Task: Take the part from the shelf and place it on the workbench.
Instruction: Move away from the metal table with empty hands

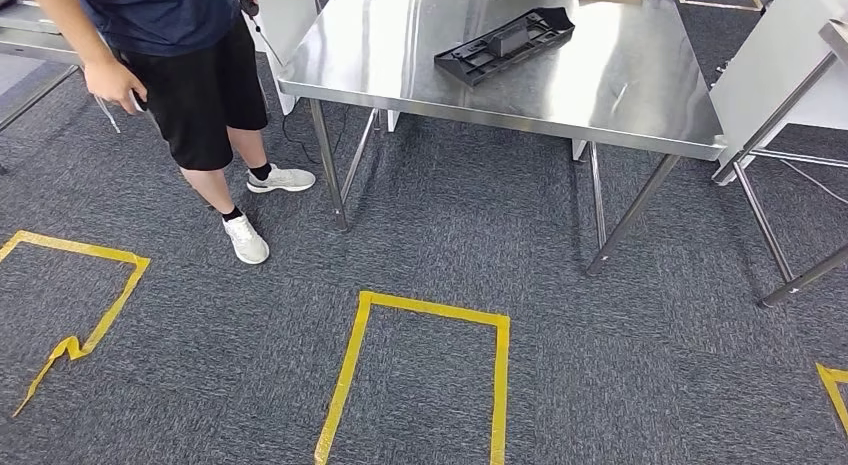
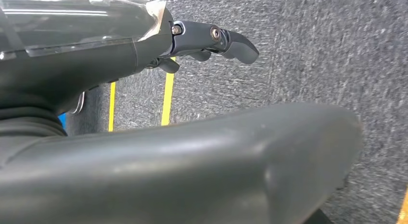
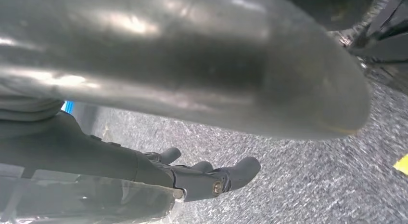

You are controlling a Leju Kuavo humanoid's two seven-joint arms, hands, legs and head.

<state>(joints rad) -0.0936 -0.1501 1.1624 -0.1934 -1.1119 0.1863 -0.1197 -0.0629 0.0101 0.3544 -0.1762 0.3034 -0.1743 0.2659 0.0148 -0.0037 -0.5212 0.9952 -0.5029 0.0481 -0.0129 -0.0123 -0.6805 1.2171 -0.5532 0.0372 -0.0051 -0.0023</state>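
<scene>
one black part [image 1: 504, 45], one steel workbench [image 1: 640, 95], one person [image 1: 180, 65]

Black part [image 1: 505, 44], silver workbench [image 1: 600, 85], grey carpet [image 1: 600, 365], yellow tape [image 1: 430, 310].

Bright, even overhead light glares off the steel table [image 1: 600, 85], soft shadows beneath it; both wrist views blur, thumb [image 2: 192, 166] out of focus.

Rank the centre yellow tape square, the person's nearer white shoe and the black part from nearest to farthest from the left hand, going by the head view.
The left hand hangs over carpet, probably below the head view's lower edge.
1. Yellow tape square: floor, centre foreground.
2. White shoe: floor, left.
3. Black part: on the steel table, farthest.
</scene>
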